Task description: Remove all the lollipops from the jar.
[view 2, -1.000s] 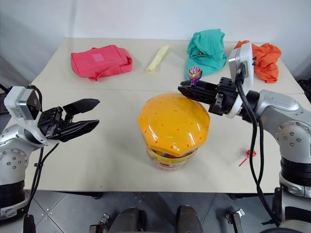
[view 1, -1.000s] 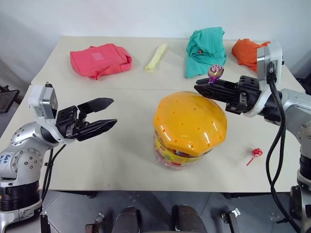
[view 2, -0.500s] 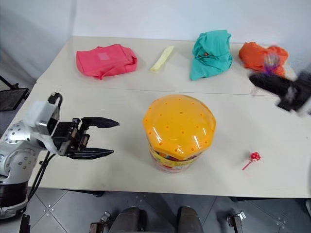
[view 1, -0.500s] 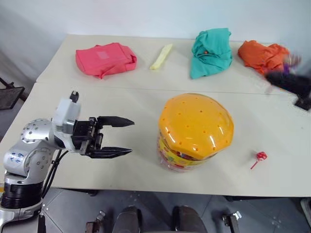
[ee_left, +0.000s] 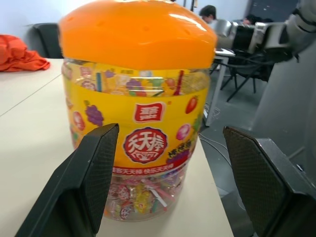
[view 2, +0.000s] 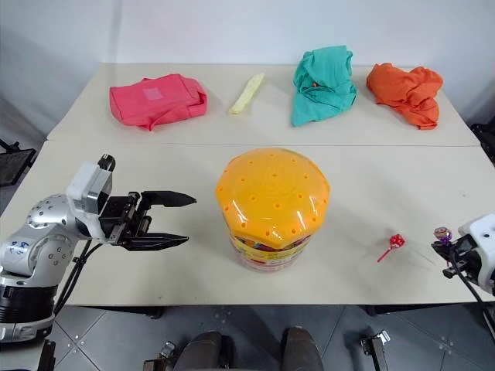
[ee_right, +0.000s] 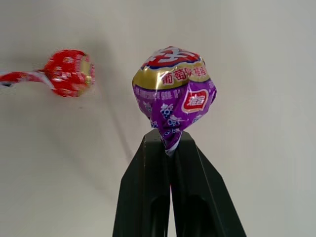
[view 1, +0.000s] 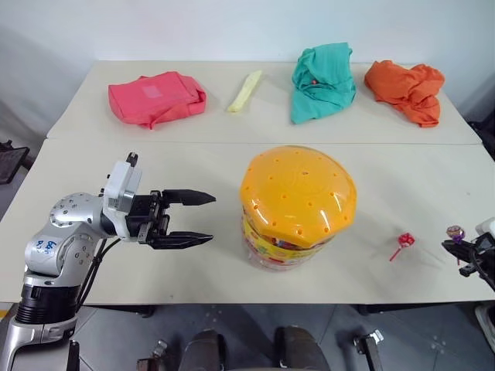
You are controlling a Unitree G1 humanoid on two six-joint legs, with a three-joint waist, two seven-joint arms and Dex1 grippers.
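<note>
The jar [view 1: 298, 205] is a squat clear tub under a domed orange lid [view 1: 298, 189], standing mid-table with colourful sweets showing through its wall [ee_left: 143, 123]. My left gripper [view 1: 210, 218] is open, level with the jar and a short way to its left, apart from it, fingers [ee_left: 94, 173] pointing at it. A red lollipop [view 1: 406, 240] lies on the table right of the jar. My right gripper [ee_right: 169, 140] is low at the table's right front edge, shut on the stick of a purple lollipop [ee_right: 174, 94], whose head stands above the fingertips.
Along the far side of the table [view 1: 193, 278] lie a pink cloth [view 1: 155, 97], a pale yellow strip [view 1: 245, 90], a teal cloth [view 1: 322, 71] and an orange cloth [view 1: 406, 81]. A seam crosses the table behind the jar.
My right gripper swung from above the jar down to the right front edge of the table, carrying the purple lollipop. The left gripper turned toward the jar and sank a little.
</note>
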